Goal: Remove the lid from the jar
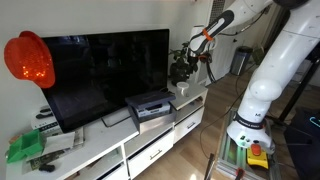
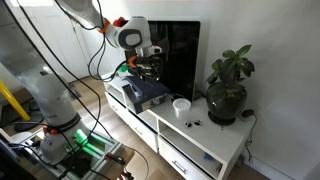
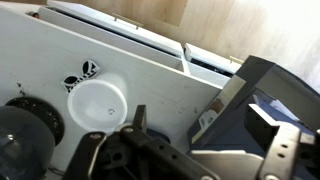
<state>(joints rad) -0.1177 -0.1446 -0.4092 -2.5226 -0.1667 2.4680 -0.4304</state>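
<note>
A small dark, rounded, glossy vessel [image 2: 225, 104] stands near the cabinet's end with a leafy plant in it. Its dark round rim shows at the left edge of the wrist view [image 3: 22, 130]. No lid shows on it. Beside it stands a small white round container with a flat white top [image 2: 181, 105], which also shows in the wrist view [image 3: 97, 103]. My gripper [image 2: 147, 70] hangs in the air in front of the TV, above the open grey box and apart from both vessels. It also shows in an exterior view [image 1: 184, 68]. In the wrist view its fingers [image 3: 213, 140] are spread wide and hold nothing.
An open grey box lies on the white cabinet [image 2: 200, 135] under my gripper, also in the wrist view [image 3: 268, 95]. A large black TV [image 1: 105, 70] stands behind. Small dark bits [image 3: 80, 75] lie near the cabinet's front edge. A red hat hangs near the TV's left side.
</note>
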